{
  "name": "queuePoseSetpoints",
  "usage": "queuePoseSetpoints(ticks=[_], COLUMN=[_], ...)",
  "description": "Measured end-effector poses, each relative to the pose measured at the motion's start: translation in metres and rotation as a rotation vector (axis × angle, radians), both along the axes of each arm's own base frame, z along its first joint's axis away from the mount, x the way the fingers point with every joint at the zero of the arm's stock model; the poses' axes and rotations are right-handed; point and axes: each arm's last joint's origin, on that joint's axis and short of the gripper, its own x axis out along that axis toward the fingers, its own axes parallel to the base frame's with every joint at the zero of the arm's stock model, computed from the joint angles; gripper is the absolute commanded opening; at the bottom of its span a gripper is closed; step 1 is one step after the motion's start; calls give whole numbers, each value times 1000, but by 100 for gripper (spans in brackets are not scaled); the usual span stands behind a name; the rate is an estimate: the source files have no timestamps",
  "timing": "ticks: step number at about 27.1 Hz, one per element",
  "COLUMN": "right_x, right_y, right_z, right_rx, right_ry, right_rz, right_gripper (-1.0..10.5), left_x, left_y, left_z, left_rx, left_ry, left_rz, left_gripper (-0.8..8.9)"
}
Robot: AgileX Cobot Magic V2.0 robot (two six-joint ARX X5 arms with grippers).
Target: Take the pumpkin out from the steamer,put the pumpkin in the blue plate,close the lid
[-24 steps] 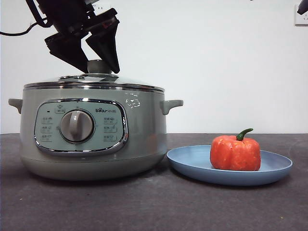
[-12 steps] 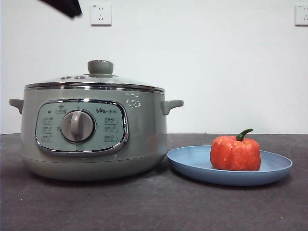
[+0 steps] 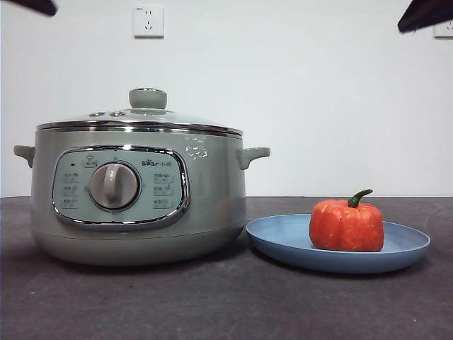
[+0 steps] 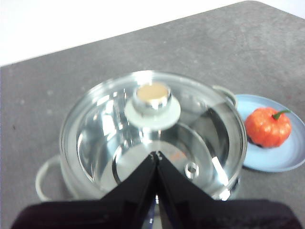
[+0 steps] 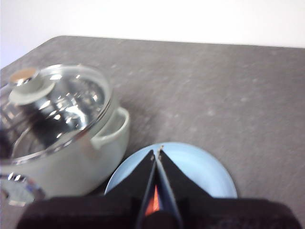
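The sage-green steamer (image 3: 212,205) stands on the left of the table with its glass lid (image 3: 180,119) seated on the rim, knob upward. To its right, the orange-red pumpkin (image 3: 345,225) sits upright on the blue plate (image 3: 279,237). My left gripper (image 4: 156,153) hangs high above the lid (image 4: 95,138), shut and holding nothing; only a black tip shows in the front view's top left corner. My right gripper (image 5: 156,150) is shut and empty above the plate (image 5: 209,174), and a sliver of the pumpkin (image 5: 152,206) shows between its jaws.
The steamer has two small side handles (image 3: 253,154) and a control panel with a dial (image 3: 113,185) facing the front. A wall outlet (image 3: 148,21) sits on the white wall behind. Dark grey tabletop (image 3: 226,304) lies in front of both objects.
The left gripper, open around the lid's knob a second ago, has risen up and away to the top left corner. A black tip now shows larger at the top right.
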Motion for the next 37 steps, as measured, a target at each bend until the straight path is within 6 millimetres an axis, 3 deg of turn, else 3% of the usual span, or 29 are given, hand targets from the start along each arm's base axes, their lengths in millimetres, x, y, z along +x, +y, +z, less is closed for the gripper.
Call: queuePoseSetpoints(ticks=[21,25,29,32,37], right_x=[-2,-2,-2,-2,-2], right_y=[0,0,0,0,0], right_z=[-6,-8,-8,-8,-8], right_rx=[-14,-22,-23,-24,-24], right_ry=[60,79,82,84,84], right_rz=[-2,-3,-3,-3,-3], right_gripper=[1,1,1,1,1], left_x=[-3,-18,-41,-52,-49], left_y=[1,15,35,46,56], left_z=[-5,-5,-5,-18,-72], left_rx=[-11,48,12,-24,-24], left_ry=[-1,-12,-136,-242,-288], left_rz=[7,71,169,250,374], left_gripper=[-3,-3,-3,-3,-3])
